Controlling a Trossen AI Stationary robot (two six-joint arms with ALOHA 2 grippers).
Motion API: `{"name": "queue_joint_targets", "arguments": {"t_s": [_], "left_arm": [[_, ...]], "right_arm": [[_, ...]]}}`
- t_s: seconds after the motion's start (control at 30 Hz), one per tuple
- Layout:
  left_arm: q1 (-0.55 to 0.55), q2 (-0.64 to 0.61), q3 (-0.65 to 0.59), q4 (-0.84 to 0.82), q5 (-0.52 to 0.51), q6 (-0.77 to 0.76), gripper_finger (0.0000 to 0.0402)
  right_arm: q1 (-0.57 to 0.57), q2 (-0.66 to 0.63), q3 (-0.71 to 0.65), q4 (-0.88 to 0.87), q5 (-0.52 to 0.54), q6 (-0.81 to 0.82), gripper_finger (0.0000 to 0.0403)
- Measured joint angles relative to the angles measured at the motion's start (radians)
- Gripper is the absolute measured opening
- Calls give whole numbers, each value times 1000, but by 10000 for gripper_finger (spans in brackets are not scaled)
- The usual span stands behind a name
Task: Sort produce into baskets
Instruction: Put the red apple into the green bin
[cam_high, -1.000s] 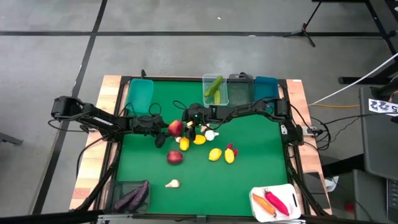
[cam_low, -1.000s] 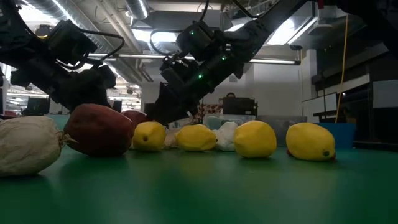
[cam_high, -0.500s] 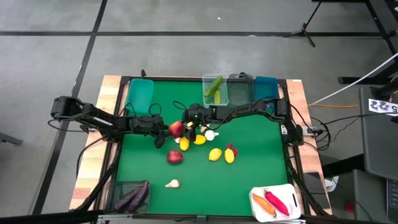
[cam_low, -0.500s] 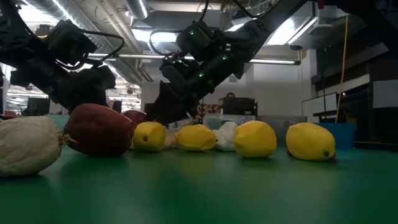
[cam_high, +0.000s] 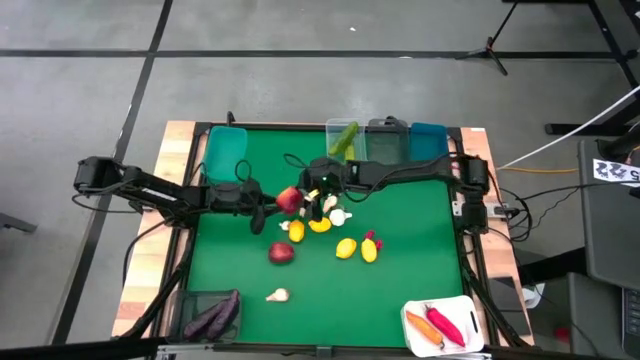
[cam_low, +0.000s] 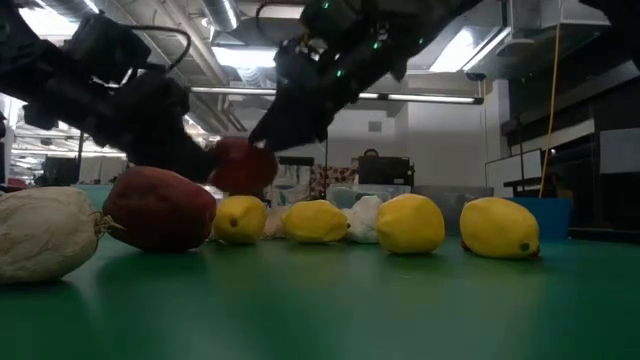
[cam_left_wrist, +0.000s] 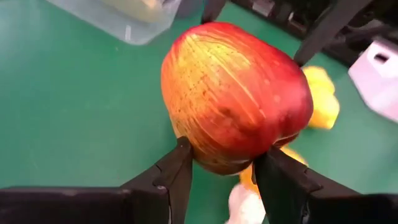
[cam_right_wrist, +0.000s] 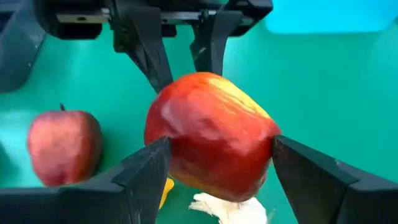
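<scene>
A red-yellow apple (cam_high: 290, 198) hangs above the table's middle between both grippers. My left gripper (cam_left_wrist: 224, 171) is shut on it from the table's left. My right gripper (cam_right_wrist: 214, 155) is shut on it from the right. In the low view the apple (cam_low: 240, 165) is clear of the green mat. A second red apple (cam_high: 281, 253), yellow lemons (cam_high: 345, 248) and garlic bulbs (cam_high: 340, 215) rest on the mat. Around the edge stand the baskets: teal (cam_high: 225, 150), clear with cucumbers (cam_high: 347, 145), dark grey with eggplants (cam_high: 213, 315), white with a carrot and peppers (cam_high: 440, 325). My left gripper pinches the apple's narrow lower end (cam_left_wrist: 217, 163) between its two fingers. The fingers (cam_left_wrist: 177, 171) come slanting down from the table's left. The apple is lifted clear of the mat. My right gripper holds the apple by its two broad sides (cam_right_wrist: 163, 140), one finger on each. The fingers (cam_right_wrist: 146, 171) come slanting down from the table's right, opposite the left gripper's. The apple hangs clear of the mat, above a garlic bulb (cam_right_wrist: 230, 208).
A dark grey basket (cam_high: 388, 140) and a second teal one (cam_high: 428, 140) stand at the far edge. Another garlic bulb (cam_high: 277, 295) lies near the front. Lemons (cam_low: 410, 222) and the second apple (cam_low: 160, 208) lie close below both grippers. Bare mat lies right of the produce.
My right gripper has risen, and the apple between the two grippers has come up off the mat. It now hangs clear above the lemons, a little farther toward the table's far side than before.
</scene>
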Motion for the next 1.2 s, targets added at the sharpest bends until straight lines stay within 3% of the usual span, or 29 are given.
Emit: {"name": "queue_joint_targets", "arguments": {"t_s": [0.33,0.7,0.97,1.2], "left_arm": [[2,-103,57,-54,-43,70,152],[1,-222,90,-214,-182,92,154],[1,-286,89,-284,-273,92,154],[-8,-311,89,-373,-265,124,154]], "right_arm": [[2,-72,3,-24,-6,-4,278],[1,-186,0,-49,43,-54,278],[0,-263,0,-233,70,-68,278],[-1,-287,0,-467,73,-73,278]]}}
